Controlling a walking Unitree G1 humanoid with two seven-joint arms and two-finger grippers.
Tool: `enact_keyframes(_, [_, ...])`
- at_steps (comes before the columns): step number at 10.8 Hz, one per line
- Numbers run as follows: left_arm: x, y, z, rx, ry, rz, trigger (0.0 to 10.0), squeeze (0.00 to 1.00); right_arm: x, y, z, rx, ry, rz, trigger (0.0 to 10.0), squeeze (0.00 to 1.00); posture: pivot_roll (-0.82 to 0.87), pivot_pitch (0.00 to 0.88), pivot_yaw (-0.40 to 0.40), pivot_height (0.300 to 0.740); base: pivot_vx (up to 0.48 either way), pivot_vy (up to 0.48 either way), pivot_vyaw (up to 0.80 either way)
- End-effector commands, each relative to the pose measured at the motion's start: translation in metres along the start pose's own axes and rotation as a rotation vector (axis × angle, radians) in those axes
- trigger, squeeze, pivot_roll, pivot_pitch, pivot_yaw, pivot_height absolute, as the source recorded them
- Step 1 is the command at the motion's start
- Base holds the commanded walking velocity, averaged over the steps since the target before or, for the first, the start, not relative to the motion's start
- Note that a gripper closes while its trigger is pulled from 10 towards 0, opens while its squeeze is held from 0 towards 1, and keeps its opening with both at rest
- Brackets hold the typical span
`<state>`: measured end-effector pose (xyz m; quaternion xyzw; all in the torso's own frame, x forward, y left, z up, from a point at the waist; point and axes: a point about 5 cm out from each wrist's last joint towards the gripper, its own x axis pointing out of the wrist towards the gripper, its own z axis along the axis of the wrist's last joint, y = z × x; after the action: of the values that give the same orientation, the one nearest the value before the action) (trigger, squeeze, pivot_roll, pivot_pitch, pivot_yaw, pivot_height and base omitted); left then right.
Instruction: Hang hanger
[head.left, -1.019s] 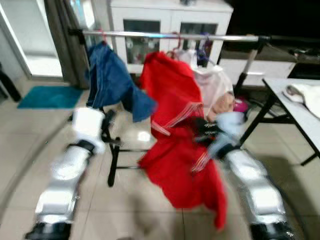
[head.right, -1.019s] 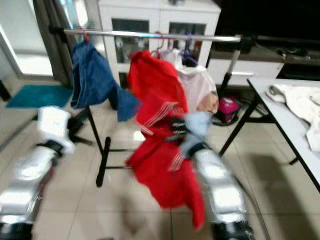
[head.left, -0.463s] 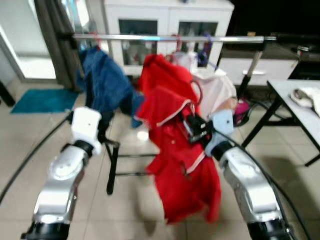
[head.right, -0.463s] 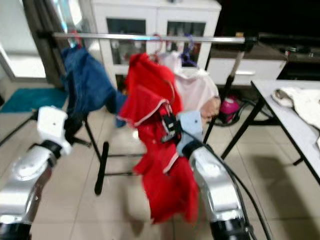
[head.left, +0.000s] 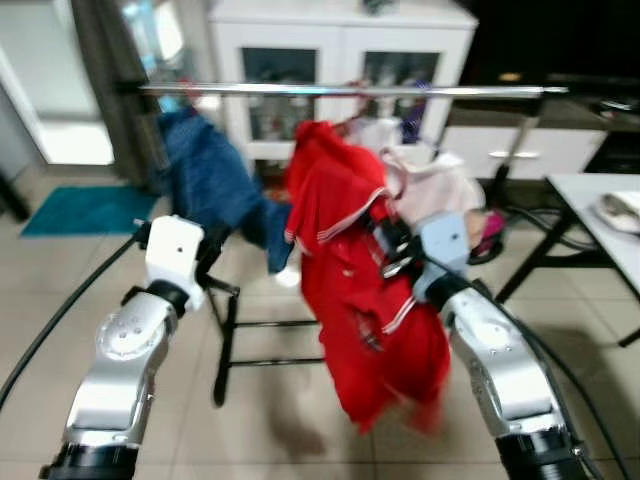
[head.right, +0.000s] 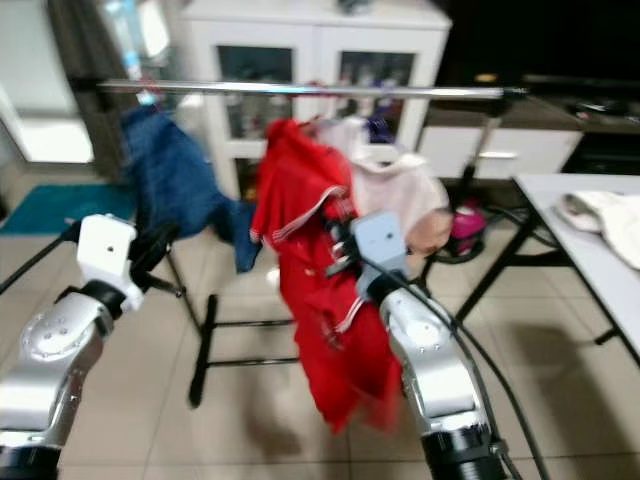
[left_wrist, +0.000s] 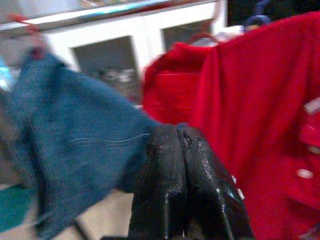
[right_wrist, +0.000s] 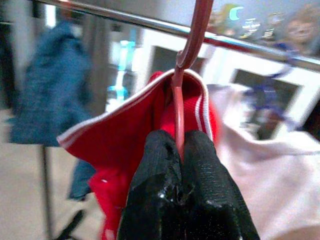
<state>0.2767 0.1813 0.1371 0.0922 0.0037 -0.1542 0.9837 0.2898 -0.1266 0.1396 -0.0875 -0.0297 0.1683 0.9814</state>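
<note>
A red hanger (right_wrist: 176, 107) carries a red garment (head.left: 375, 310) with white trim. My right gripper (right_wrist: 178, 142) is shut on the hanger's neck, just above the collar. It holds the garment up in front of the clothes rack (head.left: 385, 245). The hanger's hook (right_wrist: 192, 40) is in front of the metal rail (right_wrist: 150, 24), still well short of it. The rail (head.left: 340, 90) also bears a blue denim garment (head.left: 215, 180), another red garment (left_wrist: 172, 90) and a pale pink one (head.left: 435, 185). My left gripper (left_wrist: 182, 135) is shut on nothing, low beside the blue garment (head.left: 212, 245).
A white cabinet (head.left: 340, 40) stands behind the rack. The rack's black base (head.left: 225, 345) rests on the tiled floor. At the right is a table (head.left: 585, 190) with a white cloth (head.left: 622, 208). A teal mat (head.left: 80, 208) lies at the left. Black cables trail from both arms.
My right arm has lifted the red garment on its hanger higher and closer to the rail. The left arm has moved too. The camera has shifted a little.
</note>
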Motion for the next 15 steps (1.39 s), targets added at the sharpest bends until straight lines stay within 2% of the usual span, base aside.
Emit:
enact_keyframes(1, [0.0,0.0,0.001,0.017,0.004,-0.01,10.0,0.0,0.004,-0.011,0.014,-0.023,-0.066,-0.059,10.0,0.0,0.01,0.0,-0.013,0.74,0.337,0.0,0.0])
enact_keyframes(2, [-0.003,-0.001,-0.001,0.03,0.015,-0.018,10.0,0.0,0.004,-0.017,0.013,-0.029,-0.066,-0.109,10.0,0.0,0.01,0.0,-0.014,0.74,0.337,0.0,0.0])
enact_keyframes(3, [-0.004,0.0,-0.002,0.041,0.022,-0.031,10.0,0.0,0.004,-0.018,0.011,-0.034,-0.056,-0.106,10.0,0.0,0.01,0.0,-0.013,0.74,0.337,0.0,0.0])
enact_keyframes(7, [-0.004,0.002,0.001,0.031,0.009,-0.053,10.0,0.0,0.003,-0.001,-0.001,-0.038,-0.003,-0.049,10.0,0.0,0.01,0.0,0.011,0.74,0.343,0.0,0.0])
enact_keyframes(9, [-0.003,0.002,0.002,0.034,0.012,-0.062,10.0,0.0,0.003,0.0,-0.001,-0.033,0.0,-0.057,10.0,0.0,0.01,0.0,0.016,0.74,0.337,0.0,0.0])
enact_keyframes(11, [-0.004,0.001,0.001,0.044,0.016,-0.08,10.0,0.0,0.003,0.0,0.002,-0.024,-0.023,-0.065,10.0,0.0,0.02,0.0,0.021,0.74,0.339,0.0,0.8])
enact_keyframes(13, [-0.006,0.0,0.002,0.072,0.025,-0.108,10.0,0.0,0.004,0.005,0.012,0.036,-0.072,-0.025,10.0,0.0,0.02,0.0,0.019,0.74,0.324,0.0,0.0])
enact_keyframes(15, [-0.008,0.0,0.003,0.08,0.024,-0.147,10.0,0.0,0.006,0.005,0.021,0.038,-0.093,-0.032,10.0,0.0,0.02,0.0,0.014,0.74,0.0,0.0,0.0])
